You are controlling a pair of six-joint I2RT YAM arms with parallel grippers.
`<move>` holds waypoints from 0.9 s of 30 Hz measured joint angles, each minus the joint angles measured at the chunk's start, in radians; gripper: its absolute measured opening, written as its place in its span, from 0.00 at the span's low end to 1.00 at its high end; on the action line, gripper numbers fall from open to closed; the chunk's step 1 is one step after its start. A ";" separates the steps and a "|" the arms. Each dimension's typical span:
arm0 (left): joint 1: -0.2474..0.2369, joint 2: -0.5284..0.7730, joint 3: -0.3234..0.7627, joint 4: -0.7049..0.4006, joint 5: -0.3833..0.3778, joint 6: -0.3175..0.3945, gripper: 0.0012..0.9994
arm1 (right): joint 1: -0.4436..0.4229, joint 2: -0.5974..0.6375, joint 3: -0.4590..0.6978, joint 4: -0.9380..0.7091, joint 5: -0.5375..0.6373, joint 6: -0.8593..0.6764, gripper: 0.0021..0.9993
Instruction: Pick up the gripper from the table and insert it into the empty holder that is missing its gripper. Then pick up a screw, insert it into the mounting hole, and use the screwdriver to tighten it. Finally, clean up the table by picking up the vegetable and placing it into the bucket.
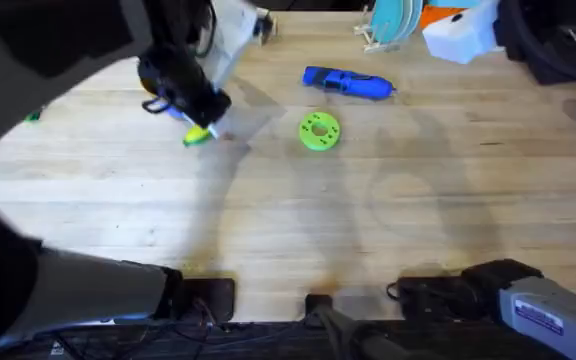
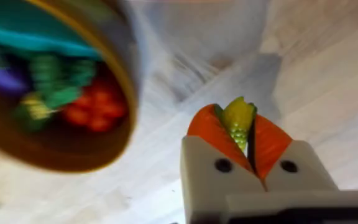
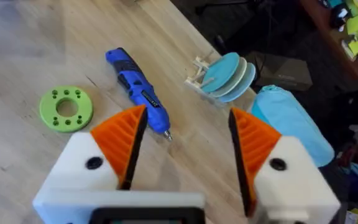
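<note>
My left gripper point(image 2: 241, 138) is shut on the vegetable point(image 2: 238, 117), a small yellow piece with a green end poking out between the orange pads. In the overhead view the vegetable point(image 1: 197, 135) hangs under the left gripper point(image 1: 206, 118) at the table's point(image 1: 288, 220) far left. Close beside it in the left wrist view is the bucket point(image 2: 127, 74), yellow inside and holding toy vegetables. The blue screwdriver point(image 1: 348, 83) lies at the far middle. My right gripper point(image 3: 185, 140) is open and holds nothing, raised well above the screwdriver point(image 3: 138, 92).
A green round disc with holes point(image 1: 319, 131) lies near the screwdriver. A rack of blue plates point(image 1: 393, 22) and a light blue and white object point(image 1: 463, 35) stand at the far edge. The right arm's base is at the lower right.
</note>
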 joint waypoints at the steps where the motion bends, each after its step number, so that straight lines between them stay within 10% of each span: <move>1: 0.000 -0.024 0.018 0.016 0.000 0.000 0.02 | 0.000 0.000 0.000 0.000 0.000 0.000 0.82; 7: 0.016 -0.151 0.072 0.254 0.004 0.000 0.01 | 0.000 0.000 0.000 0.000 0.000 0.000 0.82; 13: 0.133 -0.132 0.075 0.451 0.004 -0.064 0.01 | 0.000 0.000 0.000 0.000 0.000 0.000 0.82; 18: 0.220 -0.031 0.075 0.459 0.004 -0.119 0.01 | 0.000 0.000 0.000 -0.001 0.000 0.000 0.82; 27: 0.217 0.054 0.075 0.451 0.008 -0.141 0.01 | 0.000 0.000 0.000 -0.001 0.000 0.000 0.82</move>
